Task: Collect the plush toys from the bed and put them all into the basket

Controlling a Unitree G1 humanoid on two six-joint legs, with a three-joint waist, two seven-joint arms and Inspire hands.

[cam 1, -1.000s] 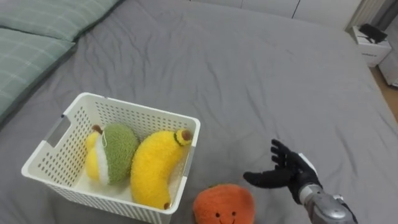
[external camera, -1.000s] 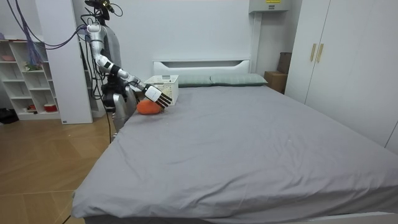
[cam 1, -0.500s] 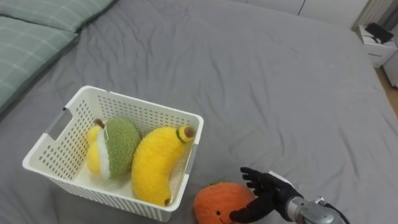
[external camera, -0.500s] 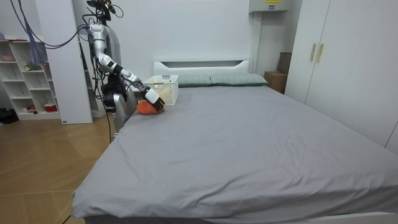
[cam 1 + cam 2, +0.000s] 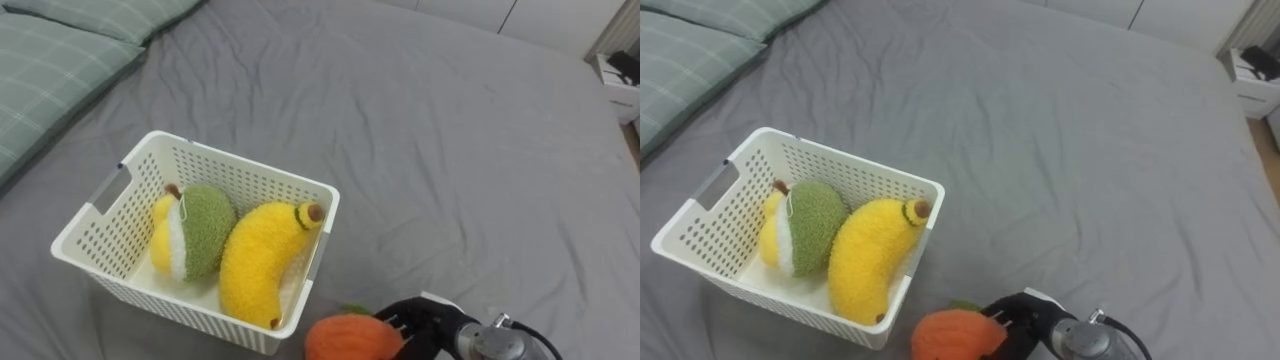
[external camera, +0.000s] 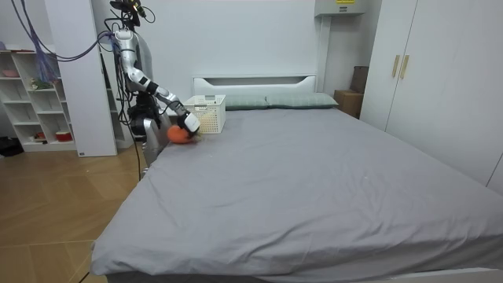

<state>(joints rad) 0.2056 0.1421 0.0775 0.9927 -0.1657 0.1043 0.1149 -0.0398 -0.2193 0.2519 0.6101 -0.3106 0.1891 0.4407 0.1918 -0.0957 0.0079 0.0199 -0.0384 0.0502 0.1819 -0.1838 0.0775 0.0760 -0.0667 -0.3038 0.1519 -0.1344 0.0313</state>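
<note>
Soft, even light falls from above across the grey bed (image 5: 450, 150), and only faint shadows sit in the sheet's creases. The white basket (image 5: 312, 188) catches the light brightly on its rim, while its floor is shaded beneath the plush banana (image 5: 258, 262), and a thin shadow lies along its right wall. A dim patch sits under the right hand (image 5: 432, 322), whose dark fingers (image 5: 398, 322) curl on the orange plush toy (image 5: 345, 340). In the room view the wardrobe doors (image 6: 440, 79) are bright and evenly lit.
</note>
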